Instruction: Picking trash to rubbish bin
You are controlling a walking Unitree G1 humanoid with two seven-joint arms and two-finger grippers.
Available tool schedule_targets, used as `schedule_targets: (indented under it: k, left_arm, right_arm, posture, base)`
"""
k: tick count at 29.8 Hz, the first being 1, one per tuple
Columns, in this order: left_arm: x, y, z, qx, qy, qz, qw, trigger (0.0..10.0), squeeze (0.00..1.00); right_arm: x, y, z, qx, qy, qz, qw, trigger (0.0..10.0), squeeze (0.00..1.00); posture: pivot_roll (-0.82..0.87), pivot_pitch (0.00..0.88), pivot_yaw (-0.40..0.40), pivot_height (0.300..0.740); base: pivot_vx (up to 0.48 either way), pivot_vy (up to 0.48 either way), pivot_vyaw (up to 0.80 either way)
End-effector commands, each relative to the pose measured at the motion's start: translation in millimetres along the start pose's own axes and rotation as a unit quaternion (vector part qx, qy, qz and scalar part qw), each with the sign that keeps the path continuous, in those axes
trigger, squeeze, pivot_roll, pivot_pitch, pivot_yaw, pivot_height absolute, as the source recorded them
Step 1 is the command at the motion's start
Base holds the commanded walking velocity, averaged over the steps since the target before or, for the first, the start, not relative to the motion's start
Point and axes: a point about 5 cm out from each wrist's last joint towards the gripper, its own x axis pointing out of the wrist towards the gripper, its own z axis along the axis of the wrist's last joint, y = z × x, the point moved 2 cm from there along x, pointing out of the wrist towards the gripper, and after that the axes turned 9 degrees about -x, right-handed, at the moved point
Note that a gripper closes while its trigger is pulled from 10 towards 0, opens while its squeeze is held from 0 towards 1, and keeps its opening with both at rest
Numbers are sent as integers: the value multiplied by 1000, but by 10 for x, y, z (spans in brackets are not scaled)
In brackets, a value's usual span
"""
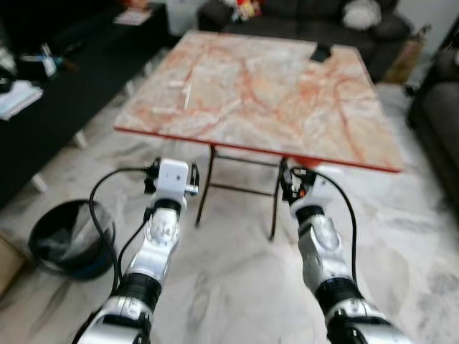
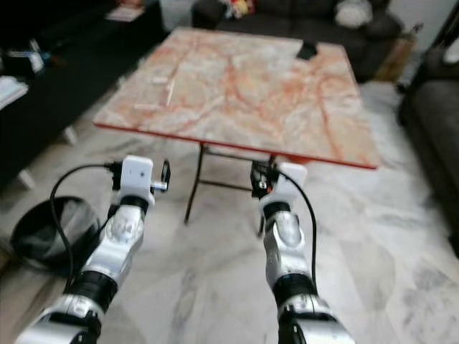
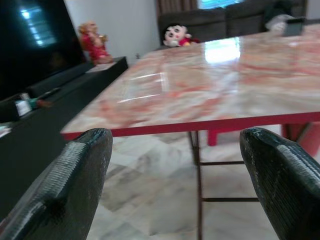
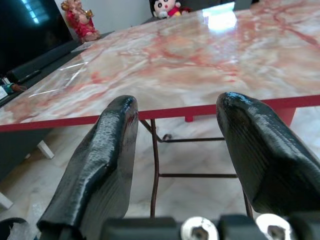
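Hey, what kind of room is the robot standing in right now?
Most likely a home living room: a dark sofa behind a marble-patterned table, a low black cabinet on the robot's left, and a black rubbish bin on the floor.

The right gripper (image 4: pixel 175 150) holds its two black fingers (image 4: pixel 107 165) apart, with nothing between them. Past them stands a table (image 4: pixel 200 60) with a pink-veined marble top and a red edge, on thin metal legs (image 4: pixel 154 165) over a pale marble floor (image 4: pixel 200 190). Beyond its far side sit a red figurine (image 4: pixel 77 20) and a doll (image 4: pixel 165 7).
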Motion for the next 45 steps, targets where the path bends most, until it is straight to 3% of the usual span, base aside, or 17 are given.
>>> schedule_targets:
  k: [1,13,22,34,45]
  left_arm:
    - [-6,104,-5,1,2,12,1000,10000,0]
    - [-2,-16,40,9,-3,-21,1000,10000,0]
    - [45,-159,223,-31,-29,-26,999,10000,0]
    - [94,-43,349,-27,-44,-5,999,10000,0]
    - [87,-66,368,-29,-44,-4,999,10000,0]
  right_arm:
    - [30,134,39,8,-7,16,1000,10000,0]
    - [44,147,60,8,-7,17,1000,10000,0]
    - [110,166,199,9,-26,20,999,10000,0]
    - [141,335,322,-1,-44,60,997,10000,0]
    - [146,370,363,-4,-49,72,996,10000,0]
  posture:
    - [189,0,-53,740]
    - [196,0,-52,740]
    - [196,0,-60,740]
    - [200,0,-61,740]
    - [206,0,-67,740]
  base:
    - [0,382,0]
    - [0,158,0]
    - [0,0,0]
    - [269,0,0]
    - [414,0,0]
